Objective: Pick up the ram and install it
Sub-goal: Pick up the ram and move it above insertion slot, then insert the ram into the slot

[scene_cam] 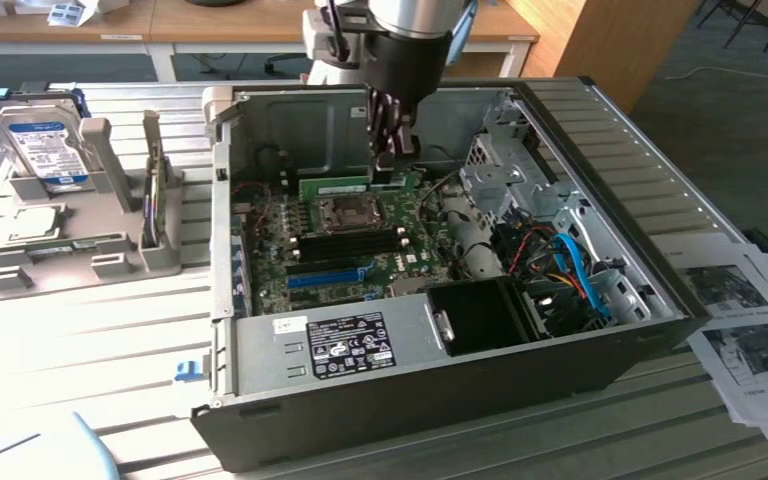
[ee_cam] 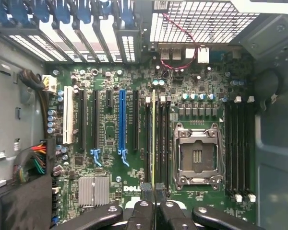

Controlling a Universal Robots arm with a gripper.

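The ram [scene_cam: 344, 186] is a thin green stick with a white label, standing on edge over the motherboard [scene_cam: 337, 250] inside the open computer case [scene_cam: 598, 130]. In the wrist view I see the ram [ee_cam: 153, 139] edge-on, lined up with the black memory slots beside the CPU socket [ee_cam: 198, 155]. My gripper [scene_cam: 394, 160] reaches down into the case and is shut on the stick between its ends. The gripper [ee_cam: 153, 191] has its fingers [ee_cam: 146, 190] pressed against both faces. Whether the ram sits in a slot I cannot tell.
A long blue slot [ee_cam: 122, 120] and black expansion slots lie beside the memory slots. Cables and drive cages [scene_cam: 558, 260] crowd the case at the exterior view's right. A hard drive [scene_cam: 40, 145] stands in a grey holder outside the case, and papers [scene_cam: 744, 320] lie opposite.
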